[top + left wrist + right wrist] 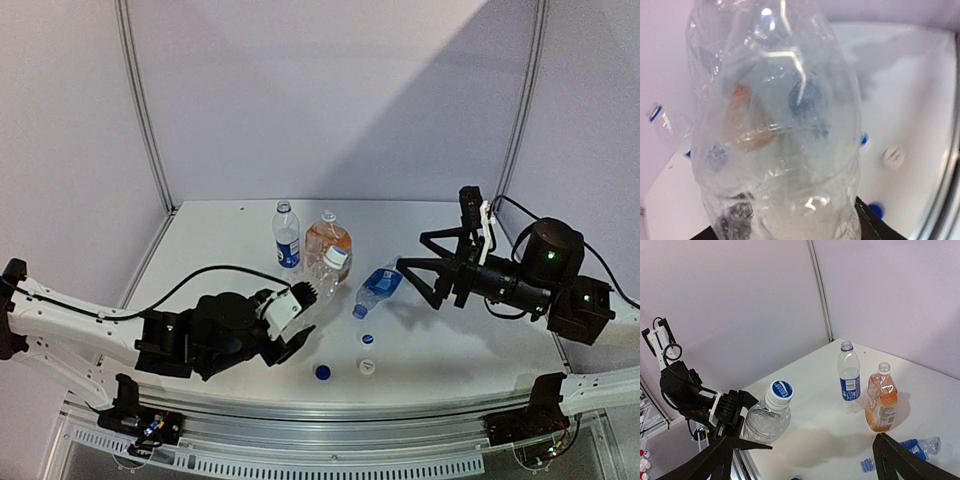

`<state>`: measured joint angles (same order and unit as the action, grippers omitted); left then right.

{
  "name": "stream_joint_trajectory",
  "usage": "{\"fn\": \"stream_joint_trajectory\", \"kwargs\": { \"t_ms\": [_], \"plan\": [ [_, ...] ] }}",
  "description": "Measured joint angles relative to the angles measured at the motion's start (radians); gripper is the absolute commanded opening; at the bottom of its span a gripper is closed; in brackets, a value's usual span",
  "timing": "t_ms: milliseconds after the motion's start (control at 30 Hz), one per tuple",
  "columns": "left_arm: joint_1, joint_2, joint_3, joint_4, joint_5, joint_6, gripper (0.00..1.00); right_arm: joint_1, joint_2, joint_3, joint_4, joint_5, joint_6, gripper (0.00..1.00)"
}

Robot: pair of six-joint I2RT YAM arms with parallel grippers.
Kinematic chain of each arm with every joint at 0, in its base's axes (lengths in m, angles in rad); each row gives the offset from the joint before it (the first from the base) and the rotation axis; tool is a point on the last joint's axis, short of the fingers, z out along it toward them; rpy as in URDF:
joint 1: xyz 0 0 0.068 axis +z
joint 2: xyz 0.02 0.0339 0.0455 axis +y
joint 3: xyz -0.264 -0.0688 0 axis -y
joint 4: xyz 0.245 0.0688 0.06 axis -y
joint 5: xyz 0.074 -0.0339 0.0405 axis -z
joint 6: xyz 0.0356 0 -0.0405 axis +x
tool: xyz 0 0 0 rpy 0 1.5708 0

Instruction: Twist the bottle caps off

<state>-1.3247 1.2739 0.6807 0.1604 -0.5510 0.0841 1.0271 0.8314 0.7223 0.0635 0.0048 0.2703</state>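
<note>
My gripper (824, 442) hangs above the white table (810, 405), its two dark fingers (720, 460) spread wide with only bare tabletop between them. Ahead on the left, the left arm's black gripper (740, 415) sits against the side of a plain clear plastic bottle (765, 422) that wears a white round screw cap with a blue-printed top (779, 390). It is clamped. Farther right stand a slim clear bottle with a blue label (849, 380) and, just beside it, a squat orange-filled bottle (881, 402), both open-necked. A crumpled blue-labelled clear bottle (920, 447) lies on its side near my lower-right finger.
</note>
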Motion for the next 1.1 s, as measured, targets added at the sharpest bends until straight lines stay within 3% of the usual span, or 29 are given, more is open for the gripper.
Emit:
{"fn": "stream_joint_trajectory", "kwargs": {
  "t_ms": [100, 300, 467, 600, 867, 1100],
  "plan": [
    [-0.002, -0.021, -0.070, -0.019, -0.082, 0.064, 0.38, 0.000, 0.064, 0.129, -0.132, 0.014, 0.010, 0.87],
    [-0.033, 0.016, -0.082, -0.017, -0.244, 0.179, 0.33, -0.025, 0.285, 0.409, -0.357, -0.009, 0.068, 0.80],
    [-0.079, 0.188, -0.053, -0.008, -0.383, 0.276, 0.29, -0.157, 0.374, 0.373, -0.467, -0.206, 0.173, 0.79],
    [-0.107, 0.311, -0.042, 0.000, -0.470, 0.343, 0.29, -0.187, 0.420, 0.345, -0.512, -0.341, 0.237, 0.80],
    [-0.152, 0.293, -0.042, 0.069, -0.509, 0.410, 0.29, -0.184, 0.455, 0.210, -0.440, -0.523, 0.348, 0.69],
    [-0.169, 0.281, -0.042, 0.116, -0.514, 0.445, 0.28, -0.184, 0.493, 0.164, -0.320, -0.606, 0.442, 0.69]
  ]
}}
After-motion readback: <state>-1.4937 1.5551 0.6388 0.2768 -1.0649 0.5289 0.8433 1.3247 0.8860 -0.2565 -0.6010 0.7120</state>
